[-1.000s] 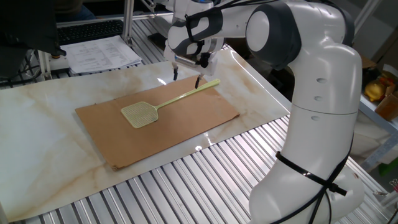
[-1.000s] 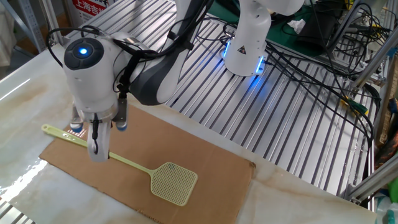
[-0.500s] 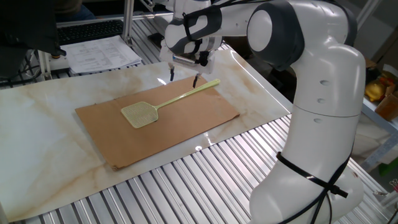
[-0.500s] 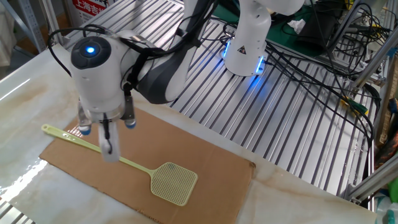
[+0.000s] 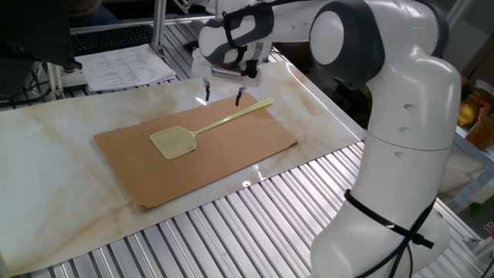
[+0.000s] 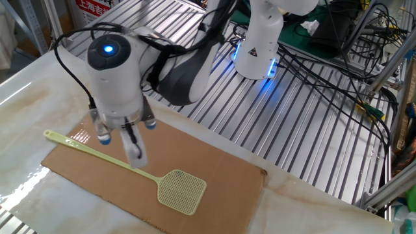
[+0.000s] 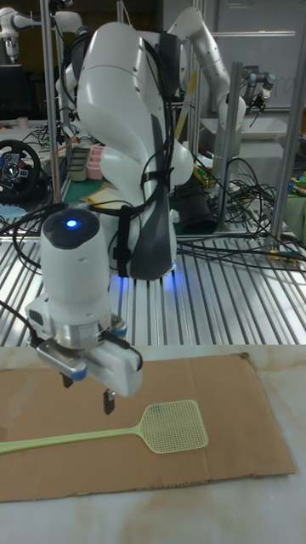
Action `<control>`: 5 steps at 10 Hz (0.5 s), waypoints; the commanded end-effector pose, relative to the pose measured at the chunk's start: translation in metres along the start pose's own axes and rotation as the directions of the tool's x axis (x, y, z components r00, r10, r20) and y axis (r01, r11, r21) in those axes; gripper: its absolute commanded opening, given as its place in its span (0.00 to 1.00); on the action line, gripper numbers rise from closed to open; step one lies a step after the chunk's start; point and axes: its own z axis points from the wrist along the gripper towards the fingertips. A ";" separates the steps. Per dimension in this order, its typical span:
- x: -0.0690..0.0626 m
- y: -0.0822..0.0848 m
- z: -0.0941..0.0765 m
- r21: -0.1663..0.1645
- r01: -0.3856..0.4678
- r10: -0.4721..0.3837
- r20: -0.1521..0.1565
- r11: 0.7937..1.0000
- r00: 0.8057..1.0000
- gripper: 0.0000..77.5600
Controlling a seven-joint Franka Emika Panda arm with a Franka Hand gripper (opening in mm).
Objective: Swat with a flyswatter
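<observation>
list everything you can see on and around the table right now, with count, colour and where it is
pale yellow-green plastic flyswatter: one, flat on the cardboard, mesh head toward the sheet's middle, handle end over its edge
brown cardboard sheet: one, on the marbled tabletop
pale marbled tabletop: one, under the cardboard
stack of printed papers: one, white, behind the table
black cables: several, on the ribbed metal surface
white robot arm: one, beside the table
gripper: one, open, above the flyswatter's handle, holding nothing
</observation>
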 end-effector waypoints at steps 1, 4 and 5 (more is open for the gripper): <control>0.052 0.041 -0.050 0.004 0.372 -0.371 -0.017 0.928 0.928 1.00; 0.064 0.043 -0.058 0.001 0.403 -0.403 -0.016 0.915 0.915 1.00; 0.065 0.043 -0.059 -0.002 0.407 -0.407 -0.017 0.913 0.913 1.00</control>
